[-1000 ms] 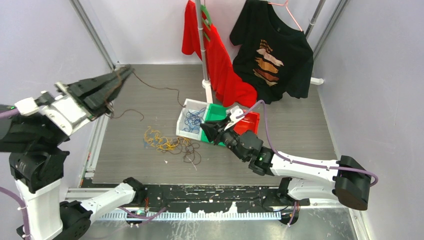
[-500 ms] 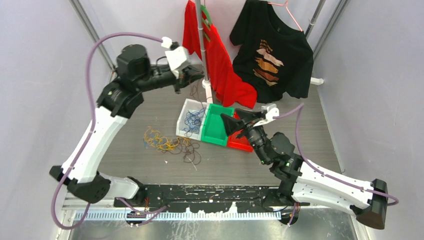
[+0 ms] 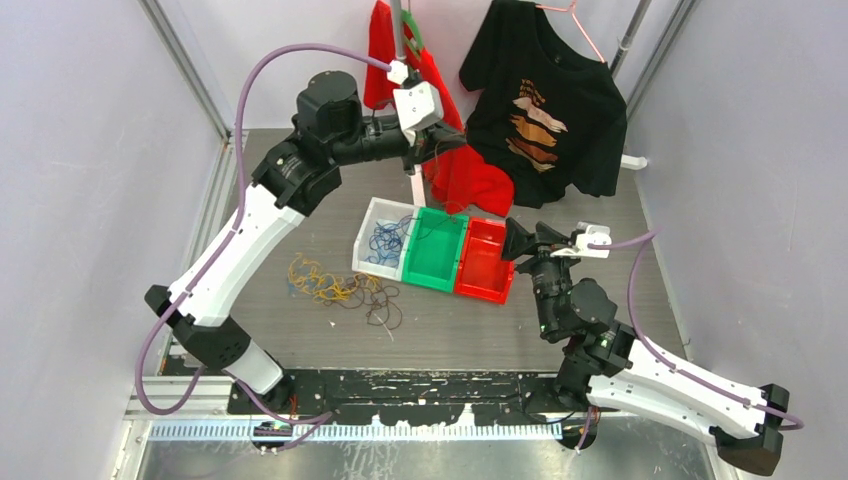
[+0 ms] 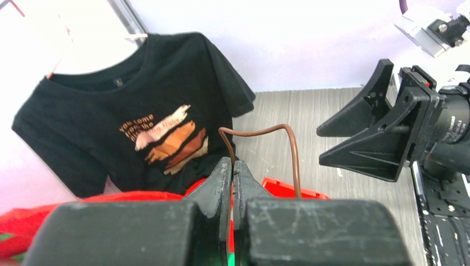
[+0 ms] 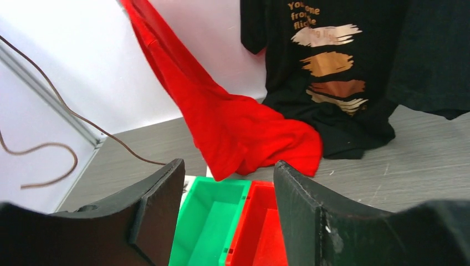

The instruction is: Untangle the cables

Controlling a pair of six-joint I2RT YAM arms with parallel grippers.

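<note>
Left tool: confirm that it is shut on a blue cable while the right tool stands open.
Not quite: the left tool is shut on a brown cable, not a blue one, as the left wrist view shows. The right tool does stand open.

Both arms shift
The left gripper (image 3: 450, 141) swings right with the brown cable (image 4: 291, 149); the right gripper (image 3: 519, 240) leaves the bins (image 3: 440, 265), widening.
</note>
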